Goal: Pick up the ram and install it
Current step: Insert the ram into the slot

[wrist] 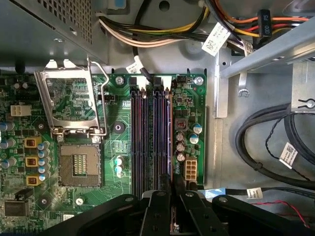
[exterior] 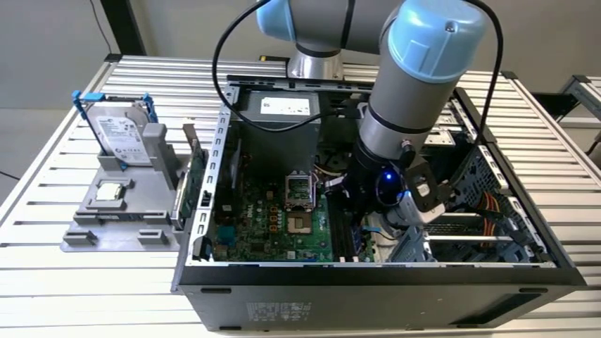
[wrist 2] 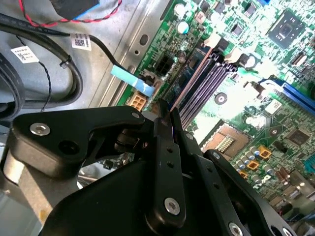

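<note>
Case (exterior: 376,282): open on the slatted table (exterior: 56,176), with the board (exterior: 272,225) lying flat inside.
Arm (exterior: 413,84): reached down into the case, wrist low over the side of the board toward the exterior view's right.
Tray (exterior: 112,225): grey, just beside the case on the exterior view's left; a hard drive (exterior: 122,134) stands in it.
Gripper (wrist 2: 165,110): fingers drawn close together and clamped on a thin dark board held edge-on; also seen at the frame edge in the first wrist view (wrist: 172,189).
Slots (wrist: 147,137): four long parallel slots between the socket (wrist: 78,164) and the board's edge, apparently all vacant.
Ram (wrist 2: 191,73): judged to be the thin bluish strip running out from between the fingertips, in line with the slot nearest the board's edge. Whether its lower edge touches that slot cannot be told.
Handling, weight: judged light; no sag is expected.
Handling, stiffness: a stiff flat stick along its length, but thin, so twisting or side load is to be avoided.
Handling, fragility: chips and contact edge are judged delicate; a tilted press into the slot could do damage.
Hold: best taken across the two flat faces near mid-length, high on the stick, with the contact edge left free.
</note>
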Controlling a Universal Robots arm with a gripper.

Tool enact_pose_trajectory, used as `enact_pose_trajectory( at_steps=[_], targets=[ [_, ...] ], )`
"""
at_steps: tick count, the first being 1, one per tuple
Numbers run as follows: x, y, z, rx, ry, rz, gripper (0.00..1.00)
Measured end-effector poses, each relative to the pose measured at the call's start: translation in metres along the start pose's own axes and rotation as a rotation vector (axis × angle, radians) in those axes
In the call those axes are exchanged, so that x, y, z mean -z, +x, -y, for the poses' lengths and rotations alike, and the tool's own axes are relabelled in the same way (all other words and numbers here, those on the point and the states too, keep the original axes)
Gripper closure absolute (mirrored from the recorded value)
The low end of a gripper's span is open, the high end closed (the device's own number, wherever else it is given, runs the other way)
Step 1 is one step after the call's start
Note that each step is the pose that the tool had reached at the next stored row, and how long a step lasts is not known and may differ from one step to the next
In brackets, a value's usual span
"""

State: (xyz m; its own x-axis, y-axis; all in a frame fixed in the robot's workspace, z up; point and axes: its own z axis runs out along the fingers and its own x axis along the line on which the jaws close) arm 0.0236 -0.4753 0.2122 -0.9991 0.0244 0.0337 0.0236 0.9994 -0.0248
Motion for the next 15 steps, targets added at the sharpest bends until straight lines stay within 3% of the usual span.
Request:
enact_pose_trajectory(
  at_steps=[10,15],
  targets=[
    [-0.0020,-0.0001,-0.0016,0.001,-0.0026,-0.0009,1.00],
    [-0.0018,-0.0001,0.0000,0.006,-0.0125,-0.0020,1.00]
  ],
)
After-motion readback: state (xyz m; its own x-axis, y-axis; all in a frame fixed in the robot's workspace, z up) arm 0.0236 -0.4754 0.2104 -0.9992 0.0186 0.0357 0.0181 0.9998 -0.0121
